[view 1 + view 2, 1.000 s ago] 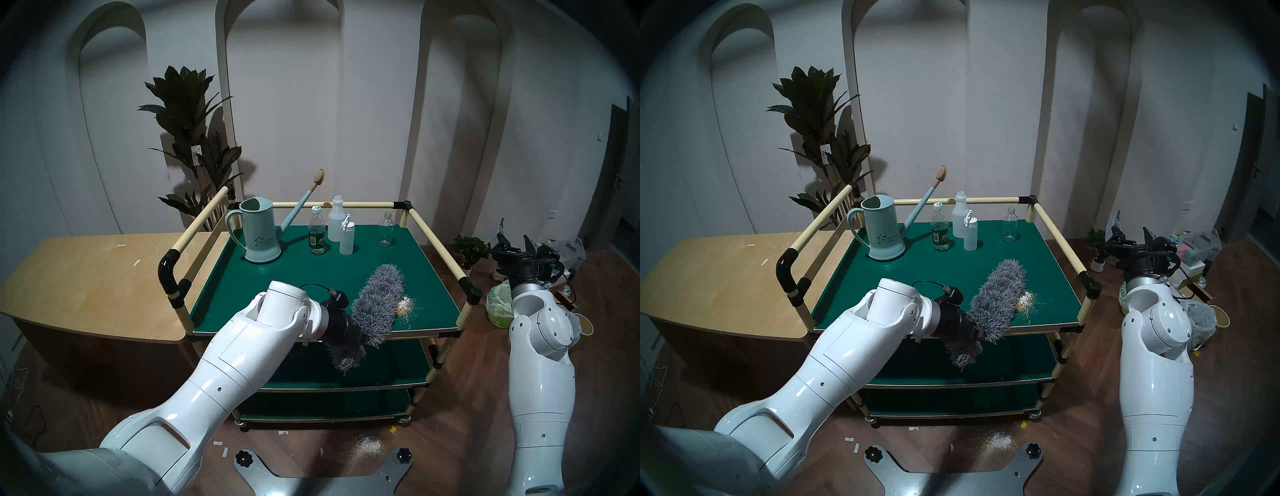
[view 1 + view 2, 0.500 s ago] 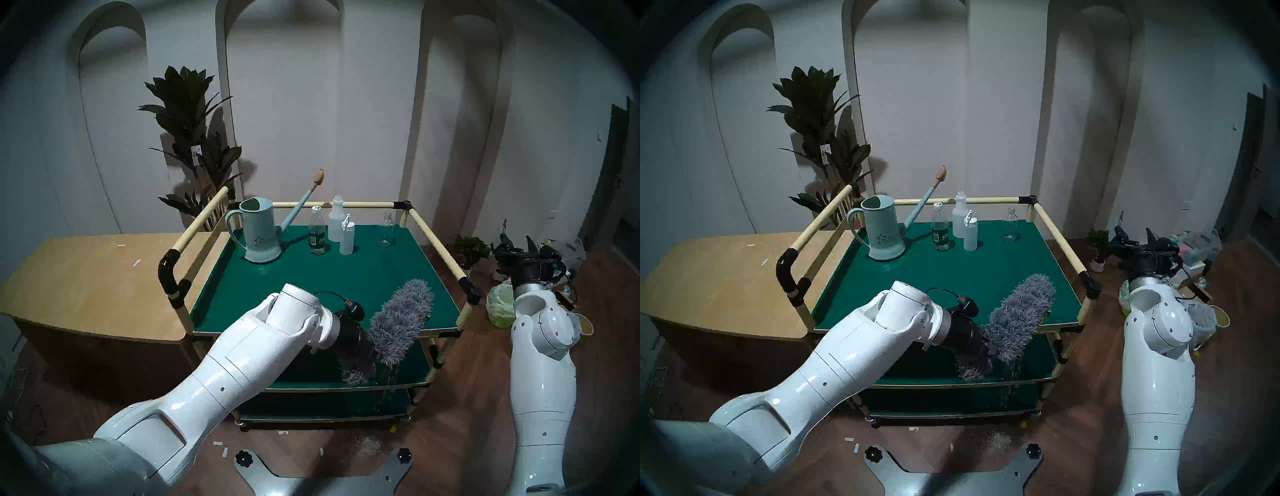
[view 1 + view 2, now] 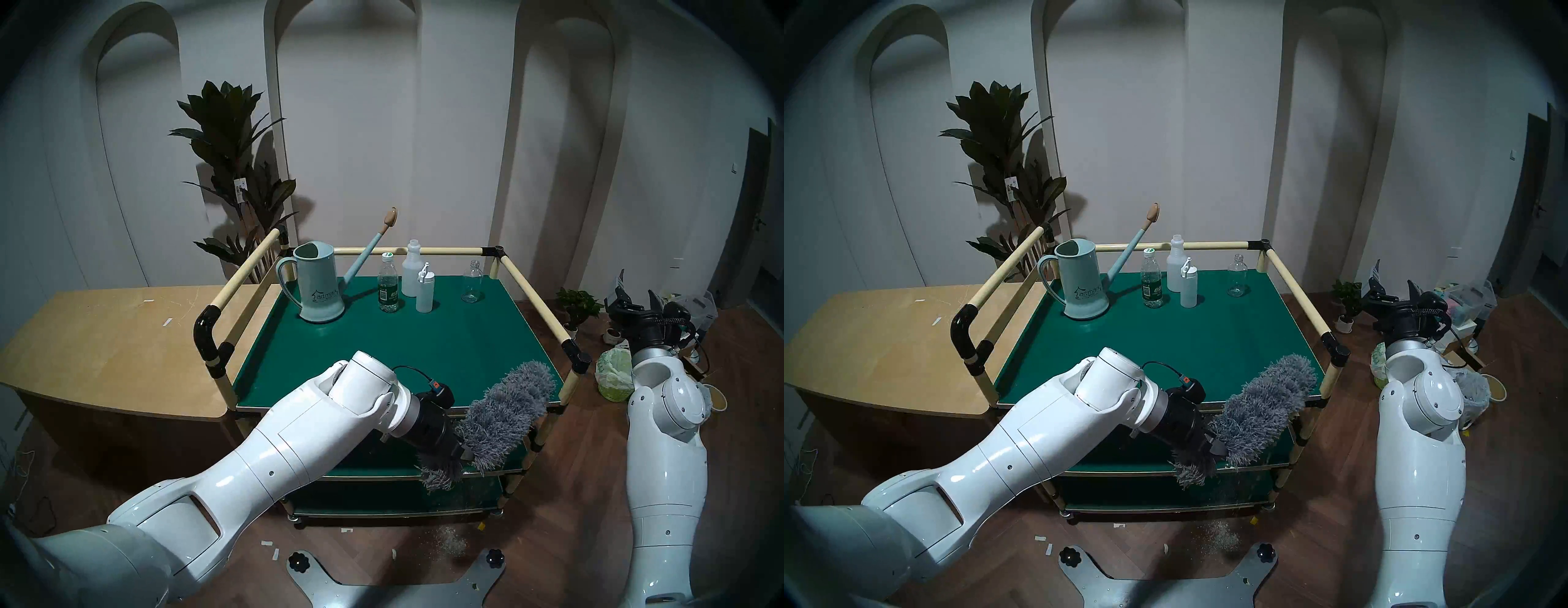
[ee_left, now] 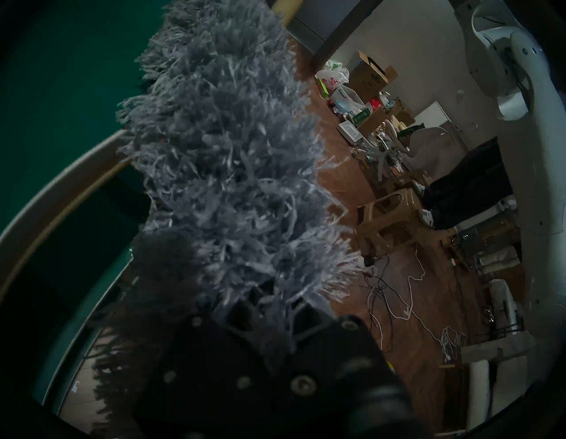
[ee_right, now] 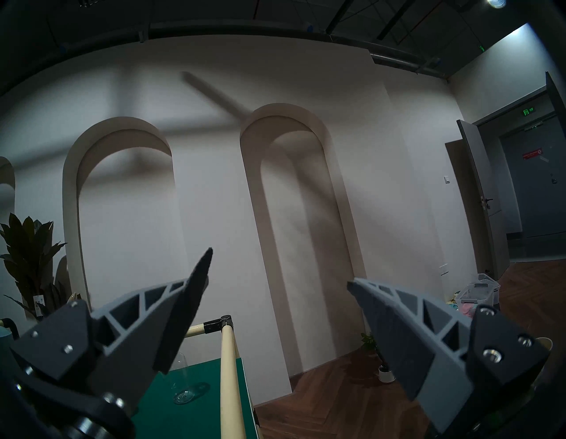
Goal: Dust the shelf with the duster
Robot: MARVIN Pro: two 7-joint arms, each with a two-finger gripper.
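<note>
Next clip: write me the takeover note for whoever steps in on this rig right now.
Left gripper: shut on the duster near its base, off the front edge.
Right gripper: open, empty, raised right of the cart.
Duster: only its tip overhangs the shelf's front right corner.
Done: no dust shows on the shelf; a dust pile lies on the floor in front of the cart.
Left: judging by this, one more check pass, keeping away from the watering can and bottles at the back.

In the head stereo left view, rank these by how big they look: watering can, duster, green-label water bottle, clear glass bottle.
1. duster, though it is nearest the camera
2. watering can
3. green-label water bottle
4. clear glass bottle
</note>
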